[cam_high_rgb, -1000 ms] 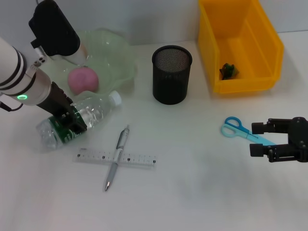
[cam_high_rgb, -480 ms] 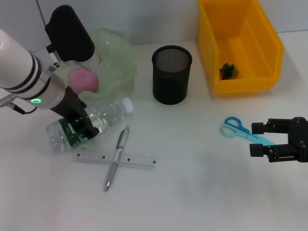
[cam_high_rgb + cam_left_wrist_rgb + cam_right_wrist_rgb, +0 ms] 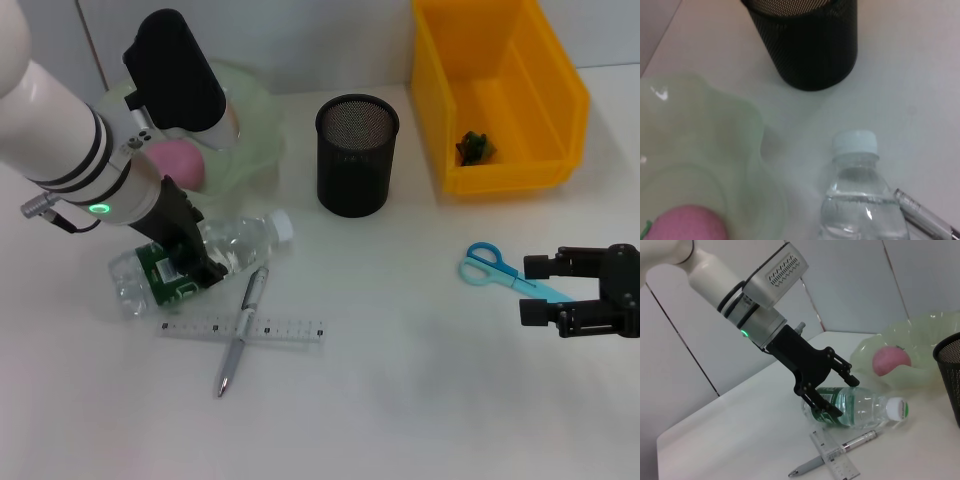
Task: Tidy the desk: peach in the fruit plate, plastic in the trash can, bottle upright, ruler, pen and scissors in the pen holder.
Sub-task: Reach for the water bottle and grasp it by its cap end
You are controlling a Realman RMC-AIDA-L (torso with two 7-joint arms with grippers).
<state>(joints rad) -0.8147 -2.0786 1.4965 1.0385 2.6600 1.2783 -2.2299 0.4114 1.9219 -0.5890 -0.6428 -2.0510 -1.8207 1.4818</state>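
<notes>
Done, it seems: plastic (image 3: 474,146) in bin (image 3: 545,110), peach (image 3: 178,163) in plate (image 3: 250,110) behind the left pincer (image 3: 188,262), clamped on the lying bottle (image 3: 215,250). Ruler (image 3: 243,329), pen (image 3: 243,329) beside it. Scissors (image 3: 497,268) lie below the right pincer (image 3: 538,290), spread, empty.

Left gripper (image 3: 185,262) is clamped on the lying bottle (image 3: 225,245), and it's hemmed in: the fruit plate (image 3: 245,120) rises just behind, and the pen (image 3: 243,330) sits right against the bottle's neck side, crossing over the ruler (image 3: 290,331) in front. Open table (image 3: 400,400) stretches wide between that cluster and the right gripper (image 3: 535,290), which sits with fingers apart above the scissors (image 3: 490,265). The pen holder (image 3: 357,155) stands alone mid-table, with bare gaps on both flanks toward the plate and the yellow trash can (image 3: 500,100). Its mouth is unobstructed from above.
</notes>
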